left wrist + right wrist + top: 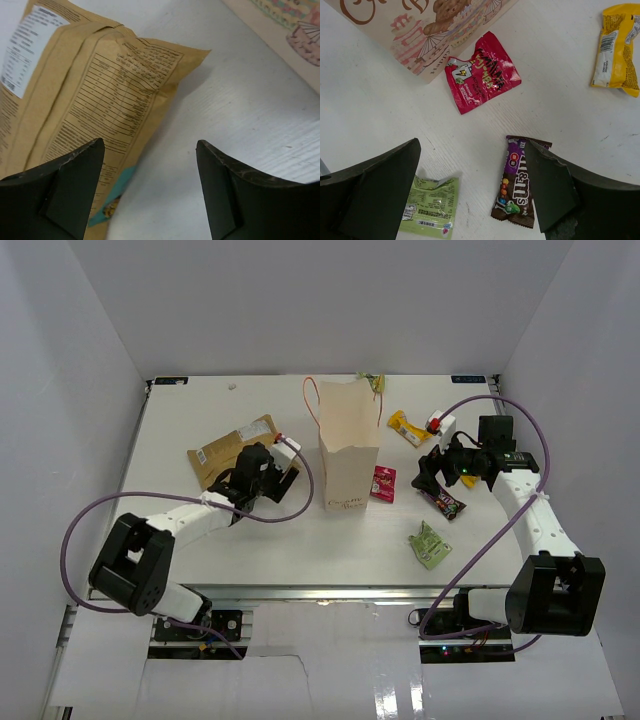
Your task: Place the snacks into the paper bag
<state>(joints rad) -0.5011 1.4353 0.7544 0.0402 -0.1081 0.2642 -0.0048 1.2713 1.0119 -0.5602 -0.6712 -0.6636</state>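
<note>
A: White table (300,550), white walls on three sides. Where do things stand?

B: The paper bag (348,455) is upright mid-table. Every snack I can see lies outside it. The chip bag (225,450) is flat on the left arm's side. The red packet (384,483) is just beside the bag's base. The purple packet (448,503), green packet (431,545) and yellow packet (408,426) lie further toward the right arm.

A: And the arms?

B: The left gripper (150,190) hangs low at the chip bag's edge. Its fingers are spread, one over the bag and one over bare table, and it holds nothing. The right gripper (475,195) sits above the purple packet, fingers wide apart, empty.

A: Which step, then?

B: Picking up, I'd say. Whether anything is already inside the paper bag I can't tell.

A: Next?

B: Probably the right one lowers, straddles the purple packet across its narrow width, pinches it, then lifts clear of the bag's rim. The chip bag looks big and slack, so the left needs a firm bite on an edge.
</note>
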